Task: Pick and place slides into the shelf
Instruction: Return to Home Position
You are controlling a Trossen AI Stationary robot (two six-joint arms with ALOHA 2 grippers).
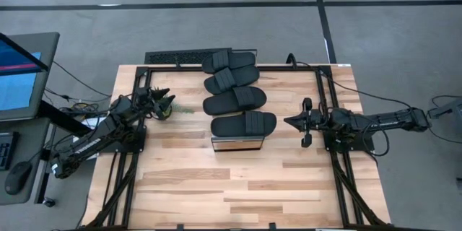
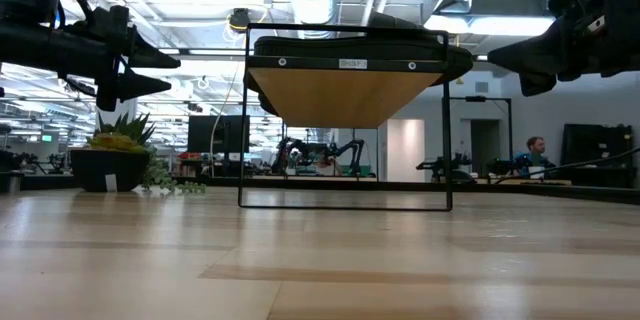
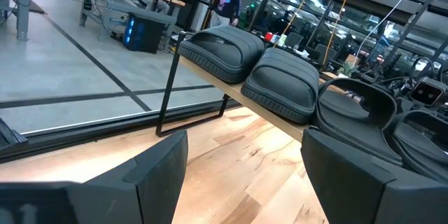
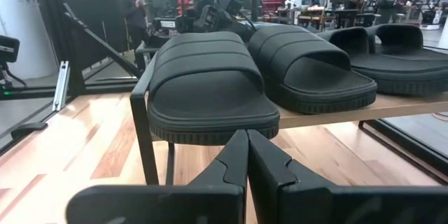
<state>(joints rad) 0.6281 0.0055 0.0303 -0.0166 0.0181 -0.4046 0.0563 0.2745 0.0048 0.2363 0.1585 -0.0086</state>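
Four black slides lie side by side on the shelf (image 1: 237, 143), soles down, in a row from the far edge to mid-table: (image 1: 229, 61), (image 1: 231, 79), (image 1: 234, 101), (image 1: 244, 124). The low view shows the shelf's wood underside (image 2: 345, 95) on thin black legs, with the slides (image 2: 350, 48) on top. My left gripper (image 1: 164, 95) hovers left of the shelf, open, and looks at the slides (image 3: 280, 80). My right gripper (image 1: 287, 121) hovers right of the nearest slide (image 4: 206, 87), shut, and touches nothing.
A small potted plant (image 1: 168, 110) stands just under my left gripper and shows in the low view (image 2: 110, 165). A black textured object lies at the far edge. A monitor (image 1: 22, 72) stands off the table's left. Black frame rails (image 1: 325, 94) border the table. Bare wood lies near the shelf's near end.
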